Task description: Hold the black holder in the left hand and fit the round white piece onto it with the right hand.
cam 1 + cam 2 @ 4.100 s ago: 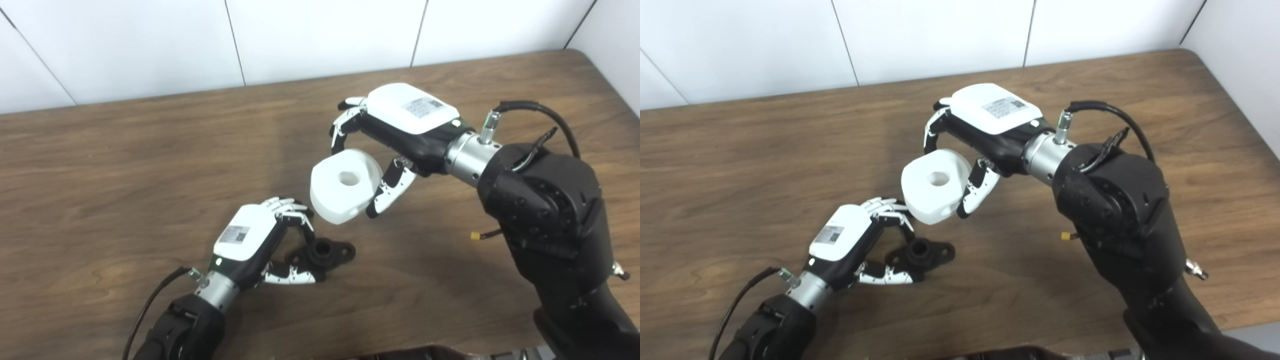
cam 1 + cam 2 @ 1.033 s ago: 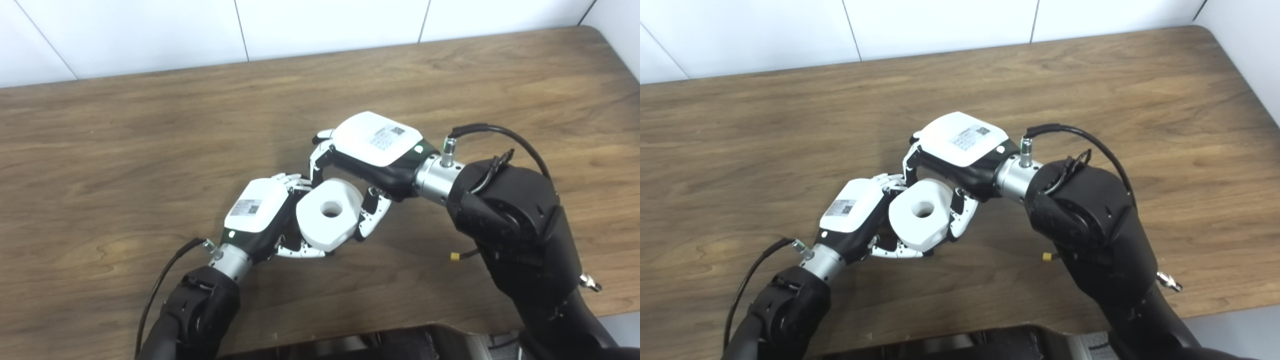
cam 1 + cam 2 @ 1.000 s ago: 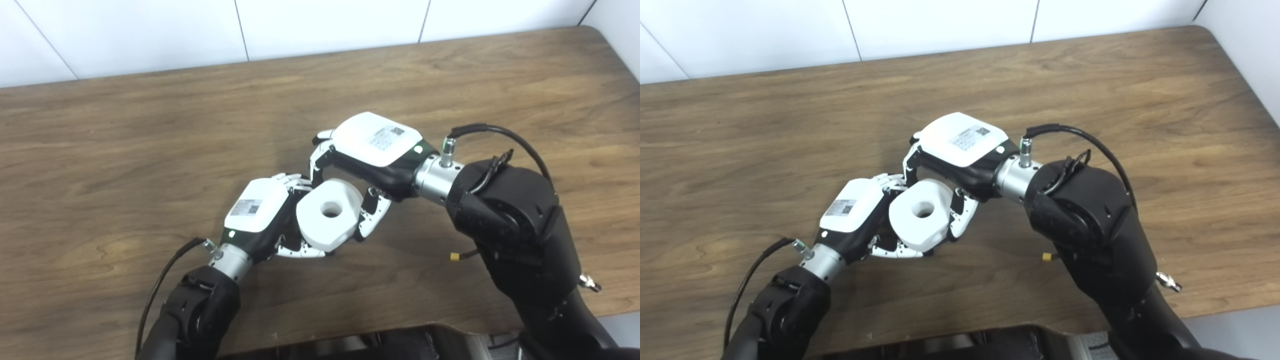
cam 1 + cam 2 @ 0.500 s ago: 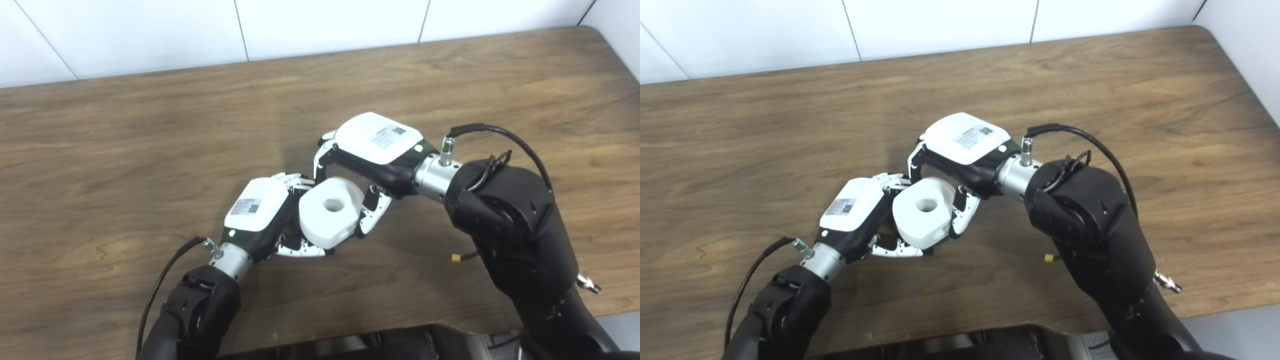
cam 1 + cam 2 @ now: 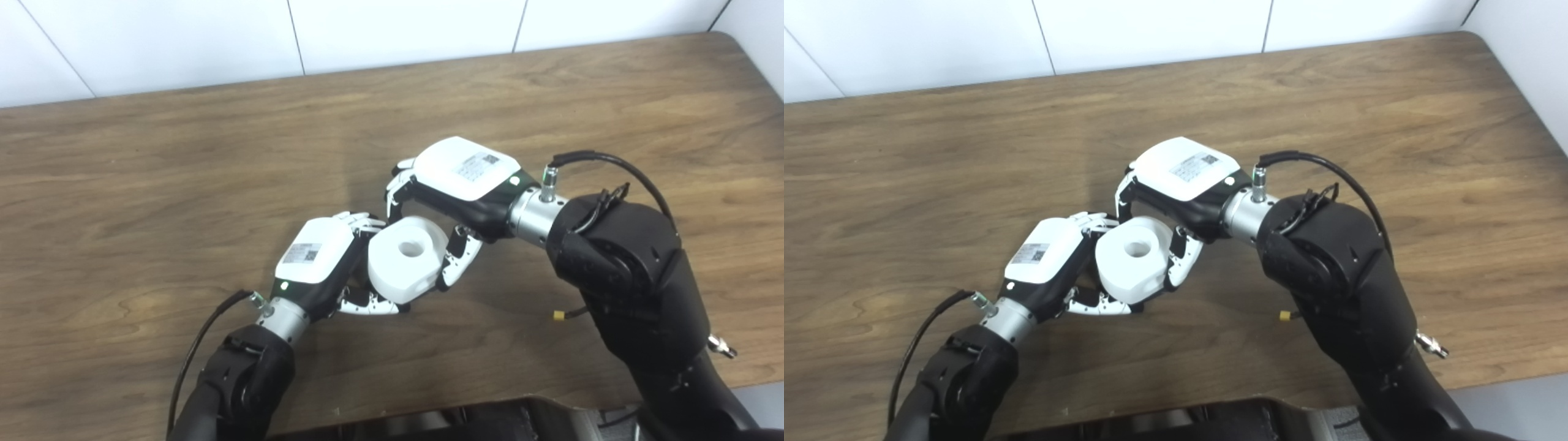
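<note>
Round white piece [image 5: 406, 259], smooth with a centre hole, sits clamped in right hand [image 5: 453, 184] fingers beside left hand [image 5: 318, 260].

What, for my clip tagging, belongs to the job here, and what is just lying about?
Job: round white piece, right hand holding it, left hand, black holder (hidden beneath the piece).
Just there: wooden table, white wall.

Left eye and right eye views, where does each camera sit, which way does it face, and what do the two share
Left eye view: on the head, looking down at the wooden table; both arms enter from the bottom edge.
Right eye view: beside it, same downward aim, the scene sitting further left in the picture.
Shared: the left hand and the right hand, which grips the round white piece; the black holder is hidden.
</note>
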Action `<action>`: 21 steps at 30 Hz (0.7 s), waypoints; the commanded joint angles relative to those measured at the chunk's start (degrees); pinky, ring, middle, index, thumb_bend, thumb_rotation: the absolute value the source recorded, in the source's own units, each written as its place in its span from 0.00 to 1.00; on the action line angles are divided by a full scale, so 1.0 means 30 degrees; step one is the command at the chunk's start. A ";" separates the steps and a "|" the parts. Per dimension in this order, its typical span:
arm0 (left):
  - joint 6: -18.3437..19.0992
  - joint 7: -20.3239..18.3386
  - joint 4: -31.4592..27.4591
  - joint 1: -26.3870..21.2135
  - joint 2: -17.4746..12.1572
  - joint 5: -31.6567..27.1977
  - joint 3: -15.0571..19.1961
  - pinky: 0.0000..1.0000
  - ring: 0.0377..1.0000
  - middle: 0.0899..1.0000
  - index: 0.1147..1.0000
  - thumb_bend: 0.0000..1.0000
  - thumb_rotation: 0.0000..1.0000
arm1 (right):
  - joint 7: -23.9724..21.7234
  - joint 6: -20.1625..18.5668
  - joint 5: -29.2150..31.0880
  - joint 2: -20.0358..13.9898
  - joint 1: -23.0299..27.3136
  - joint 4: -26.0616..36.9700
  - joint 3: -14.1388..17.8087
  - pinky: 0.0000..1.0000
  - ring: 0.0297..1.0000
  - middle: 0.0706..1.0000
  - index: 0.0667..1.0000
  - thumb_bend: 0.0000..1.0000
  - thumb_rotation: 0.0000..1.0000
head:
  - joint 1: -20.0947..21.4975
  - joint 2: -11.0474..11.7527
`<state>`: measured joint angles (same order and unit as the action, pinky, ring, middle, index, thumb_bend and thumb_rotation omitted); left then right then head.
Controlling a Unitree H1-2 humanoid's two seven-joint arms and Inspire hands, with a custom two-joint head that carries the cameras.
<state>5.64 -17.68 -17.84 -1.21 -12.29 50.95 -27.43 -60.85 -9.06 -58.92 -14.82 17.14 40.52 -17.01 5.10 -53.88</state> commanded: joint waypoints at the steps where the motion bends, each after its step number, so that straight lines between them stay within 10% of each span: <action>1: 0.0559 -0.1307 0.0530 0.0447 -0.0197 -0.0152 -0.0286 0.87 0.85 0.75 0.42 0.52 0.06 | 0.0109 0.0245 -0.0029 -0.0175 0.0545 0.0441 0.0208 0.77 0.90 0.79 0.64 0.97 0.21 | -0.0012 -0.0022; 21: 0.0477 -0.1241 0.0721 0.0339 -0.0218 -0.0026 -0.0304 0.86 0.84 0.75 0.42 0.52 0.06 | -0.2878 -0.0339 -0.0297 -0.0776 0.1366 0.0683 0.0143 0.90 1.00 1.00 1.00 1.00 0.29 | -0.0025 -0.0039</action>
<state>5.60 -17.82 -17.82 -1.41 -12.26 51.07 -27.47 -66.91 -9.59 -59.79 -16.77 19.10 40.61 -17.08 5.01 -53.96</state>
